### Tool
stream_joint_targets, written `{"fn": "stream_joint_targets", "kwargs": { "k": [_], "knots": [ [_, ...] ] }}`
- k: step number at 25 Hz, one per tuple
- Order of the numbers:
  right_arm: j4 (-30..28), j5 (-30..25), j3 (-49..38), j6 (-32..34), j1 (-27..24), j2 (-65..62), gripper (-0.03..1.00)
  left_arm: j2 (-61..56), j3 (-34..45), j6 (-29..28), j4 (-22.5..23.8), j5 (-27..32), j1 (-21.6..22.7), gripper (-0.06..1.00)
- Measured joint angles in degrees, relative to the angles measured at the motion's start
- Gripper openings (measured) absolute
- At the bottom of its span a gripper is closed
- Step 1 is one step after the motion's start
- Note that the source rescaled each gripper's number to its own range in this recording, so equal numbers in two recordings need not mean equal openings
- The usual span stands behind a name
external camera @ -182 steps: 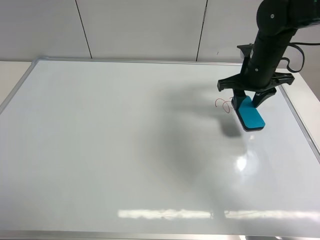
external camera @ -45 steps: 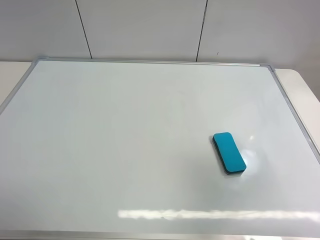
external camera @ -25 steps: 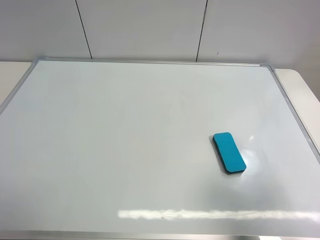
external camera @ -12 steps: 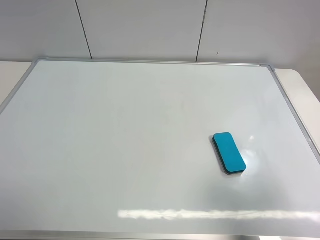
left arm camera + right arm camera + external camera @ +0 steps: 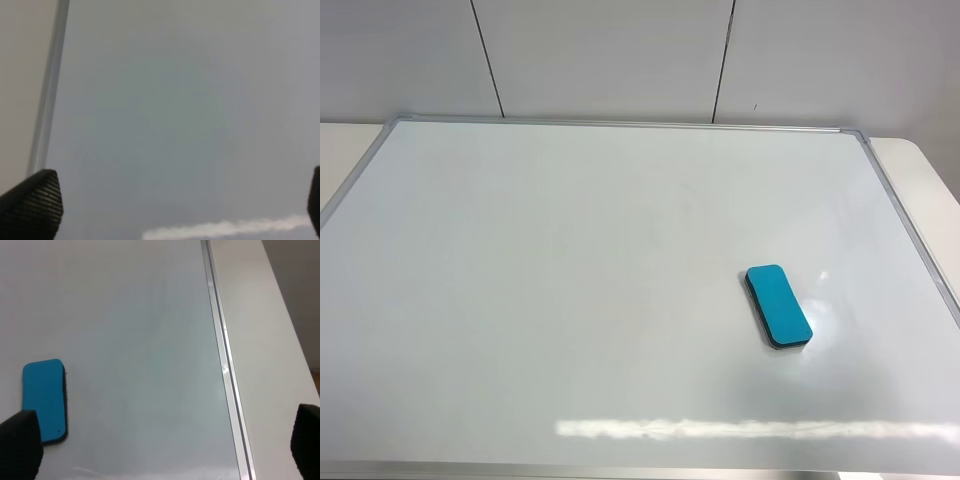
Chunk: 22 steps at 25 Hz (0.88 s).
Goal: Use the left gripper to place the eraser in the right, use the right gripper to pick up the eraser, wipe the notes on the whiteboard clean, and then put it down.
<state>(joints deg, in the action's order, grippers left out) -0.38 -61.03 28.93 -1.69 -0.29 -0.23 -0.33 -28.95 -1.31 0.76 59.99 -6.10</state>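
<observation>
The eraser (image 5: 778, 306) lies flat on the whiteboard (image 5: 570, 280), teal side up, toward its right part and apart from the frame. The left gripper (image 5: 175, 205) and the right gripper (image 5: 165, 442) both stand spread wide, holding nothing.

Notes gone; eraser (image 5: 778, 306) released, flat.

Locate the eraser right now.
The eraser lies flat on the whiteboard in the exterior high view, in the right half, short of the right frame edge, with no gripper touching it.
</observation>
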Motion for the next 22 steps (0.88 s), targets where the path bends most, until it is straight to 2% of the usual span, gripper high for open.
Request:
{"fn": "stream_joint_targets", "kwargs": {
  "k": [22],
  "knots": [
    [0.00, 0.00, 0.00, 0.00, 0.00, 0.00, 1.00, 0.00, 0.00, 0.00, 0.00, 0.00, 0.00, 1.00]
  ]
}}
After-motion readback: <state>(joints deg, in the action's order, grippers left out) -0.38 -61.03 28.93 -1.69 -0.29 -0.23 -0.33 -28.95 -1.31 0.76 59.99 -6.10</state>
